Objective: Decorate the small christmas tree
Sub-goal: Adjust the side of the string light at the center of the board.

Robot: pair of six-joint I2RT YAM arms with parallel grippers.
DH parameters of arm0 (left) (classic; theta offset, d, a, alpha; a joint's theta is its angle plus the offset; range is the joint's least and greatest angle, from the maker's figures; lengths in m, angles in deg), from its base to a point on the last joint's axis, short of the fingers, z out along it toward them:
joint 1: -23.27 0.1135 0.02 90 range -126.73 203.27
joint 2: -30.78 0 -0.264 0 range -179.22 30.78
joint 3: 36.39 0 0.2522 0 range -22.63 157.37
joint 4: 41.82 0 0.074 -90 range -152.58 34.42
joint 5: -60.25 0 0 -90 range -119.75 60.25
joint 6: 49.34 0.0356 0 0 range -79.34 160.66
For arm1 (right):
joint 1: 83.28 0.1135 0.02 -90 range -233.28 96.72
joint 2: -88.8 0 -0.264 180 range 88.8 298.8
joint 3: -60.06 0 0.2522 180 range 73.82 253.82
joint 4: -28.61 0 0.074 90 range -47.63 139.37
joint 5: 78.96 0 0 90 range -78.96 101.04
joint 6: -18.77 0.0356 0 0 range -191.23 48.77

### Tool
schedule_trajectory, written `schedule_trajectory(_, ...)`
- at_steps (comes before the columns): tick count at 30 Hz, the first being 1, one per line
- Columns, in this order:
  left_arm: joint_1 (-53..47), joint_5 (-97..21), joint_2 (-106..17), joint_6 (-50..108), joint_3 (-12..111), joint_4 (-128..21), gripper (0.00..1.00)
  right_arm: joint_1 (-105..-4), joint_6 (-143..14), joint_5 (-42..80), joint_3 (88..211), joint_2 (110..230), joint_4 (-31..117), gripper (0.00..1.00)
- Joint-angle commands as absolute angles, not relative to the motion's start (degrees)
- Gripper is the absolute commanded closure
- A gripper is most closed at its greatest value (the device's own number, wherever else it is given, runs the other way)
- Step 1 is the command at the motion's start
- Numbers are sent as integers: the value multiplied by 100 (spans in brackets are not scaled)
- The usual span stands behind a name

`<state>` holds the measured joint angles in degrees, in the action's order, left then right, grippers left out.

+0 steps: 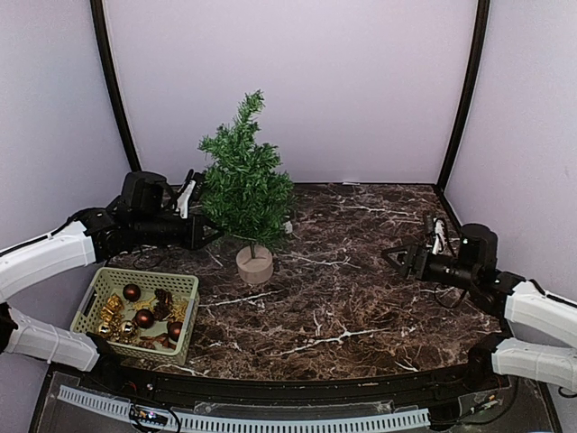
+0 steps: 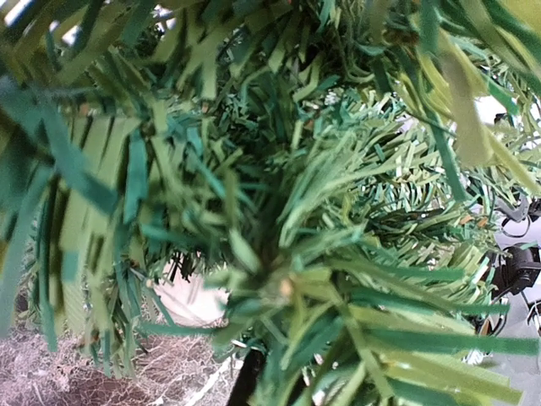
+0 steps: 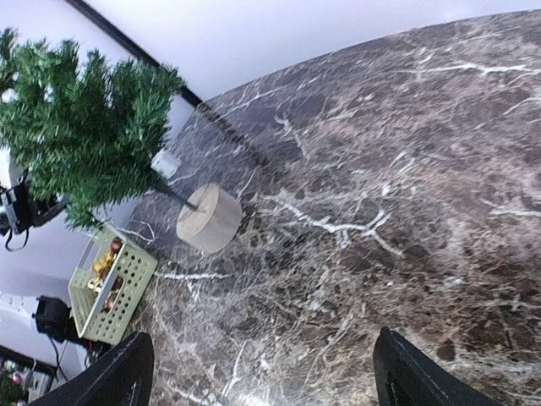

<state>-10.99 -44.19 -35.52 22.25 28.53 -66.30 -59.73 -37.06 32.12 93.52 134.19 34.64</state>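
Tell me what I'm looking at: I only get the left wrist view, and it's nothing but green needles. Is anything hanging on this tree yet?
Observer: Nothing that the top view shows. The small christmas tree looks bare of decorations from there.
Operator: Where are the decorations, then?
Observer: The ornaments, dark red balls and gold pieces, lie in a pale green basket at the front left.
Operator: And the other arm?
Observer: The right tool hovers over the marble table, right of the tree, open and empty.
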Motion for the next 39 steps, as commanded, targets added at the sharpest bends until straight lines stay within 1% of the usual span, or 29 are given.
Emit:
schedule_trajectory(1, -1074, -4628, -3465, 2257, 2789, -6299, 100, -5570, -3927, 3729, 9574, 13991, 2698, 9)
schedule_trajectory(4, -1074, -4629, -3436, 2241, 2787, -6332, 100, -5078, -4070, 3599, 9837, 14630, 2328, 10)
schedule_trajectory(9, -1074, -4655, -3425, 2193, 2773, -6311, 100, -4162, -4030, 3275, 10111, 15869, 770, 10)
schedule_trajectory(12, -1074, -4671, -3442, 2174, 2788, -6313, 100, -3828, -4140, 3148, 10457, 16654, 279, 12)
schedule_trajectory(16, -1059, -4672, -3427, 2185, 2819, -6360, 100, -3696, -4330, 2739, 10812, 17447, -147, 13)
schedule_trajectory(22, -1048, -4651, -3383, 2203, 2869, -6441, 100, -3696, -4506, 2522, 11217, 18043, -566, 13)
schedule_trajectory(25, -1048, -4662, -3396, 2186, 2857, -6433, 100, -3692, -4440, 2465, 11334, 18264, -893, 16)
schedule_trajectory(28, -1048, -4676, -3421, 2150, 2845, -6401, 100, -3696, -4255, 2562, 11437, 18511, -1352, 28)
schedule_trajectory(30, -1048, -4683, -3439, 2136, 2836, -6373, 100, -3691, -4116, 2503, 11439, 18643, -1577, 41)
schedule_trajectory(33, -1041, -4647, -3421, 2132, 2835, -6393, 100, -3696, -3957, 2105, 11302, 18640, -1832, 76)
schedule_trajectory(34, -1040, -4613, -3419, 2137, 2831, -6402, 100, -3697, -3903, 1894, 11211, 18571, -1887, 86)
schedule_trajectory(35, -1031, -4594, -3400, 2139, 2827, -6415, 100, -3703, -3830, 1673, 11088, 18483, -1935, 93)
schedule_trajectory(36, -1026, -4567, -3391, 2139, 2822, -6426, 100, -3705, -3758, 1428, 10964, 18375, -1964, 98)
schedule_trajectory(37, -1023, -4553, -3360, 2136, 2808, -6430, 100, -3704, -3694, 1236, 10847, 18273, -1983, 100)
schedule_trajectory(39, -1023, -4549, -3343, 2118, 2780, -6432, 100, -3705, -3528, 741, 10644, 18054, -1918, 100)
